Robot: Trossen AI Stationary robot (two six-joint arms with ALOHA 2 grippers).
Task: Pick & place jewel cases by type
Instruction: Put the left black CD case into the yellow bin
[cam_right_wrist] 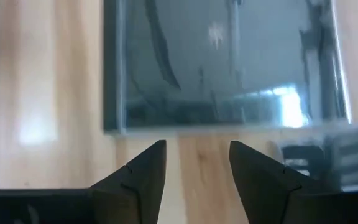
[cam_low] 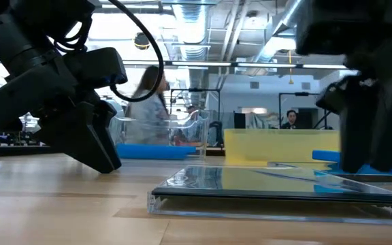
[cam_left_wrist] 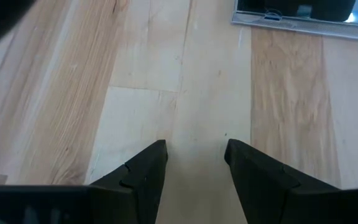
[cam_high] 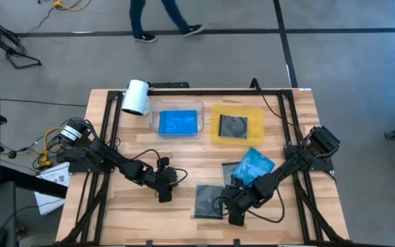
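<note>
1. Clear rectangular plastic tray (cam_high: 152,118): set at the back of the table, with one bright translucent blue jewel case (cam_high: 177,123) lying flat inside it (apparently the bin for the blue type).
2. Flat yellow tray (cam_high: 257,125): just beside the clear tray, holding one grey-clear jewel case with a dark disc (cam_high: 232,126), so sorting is judged partly done.
3. Grey-clear jewel case on the bare wood (cam_high: 208,200): lies flat near the front edge, not yet sorted; its edge is seen directly ahead in the right wrist view (cam_right_wrist: 225,62).
4. Right gripper (cam_high: 236,213): lowered to the table just beside that case, fingers (cam_right_wrist: 143,169) spread and holding nothing, seemingly lined up to take the case by its edge.
5. Tilted blue jewel case (cam_high: 256,167): lies beside the right arm, overlapping another case beneath it (partly hidden by the arm).
6. Left gripper (cam_high: 164,193): low over bare wood, apart from the cases, fingers (cam_left_wrist: 142,171) spread and empty.
7. White cylinder (cam_high: 136,97): at the back-left corner, clear of the work.
</note>
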